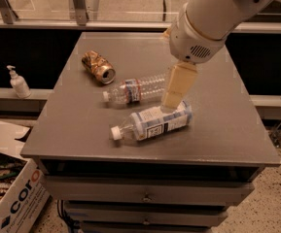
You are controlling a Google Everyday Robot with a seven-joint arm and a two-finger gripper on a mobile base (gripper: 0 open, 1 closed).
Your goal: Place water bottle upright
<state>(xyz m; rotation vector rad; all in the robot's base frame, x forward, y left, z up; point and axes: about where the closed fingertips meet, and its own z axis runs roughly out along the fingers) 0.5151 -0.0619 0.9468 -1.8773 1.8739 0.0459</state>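
Clear water bottle [137, 90] (lying flat), gripper [172, 100] seemingly beside base

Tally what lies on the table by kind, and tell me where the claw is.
Plastic bottles: 2, the water bottle and the larger bottle
Cans: 1, the crushed can
Total: 3
The claw hangs over the bottles' base ends.
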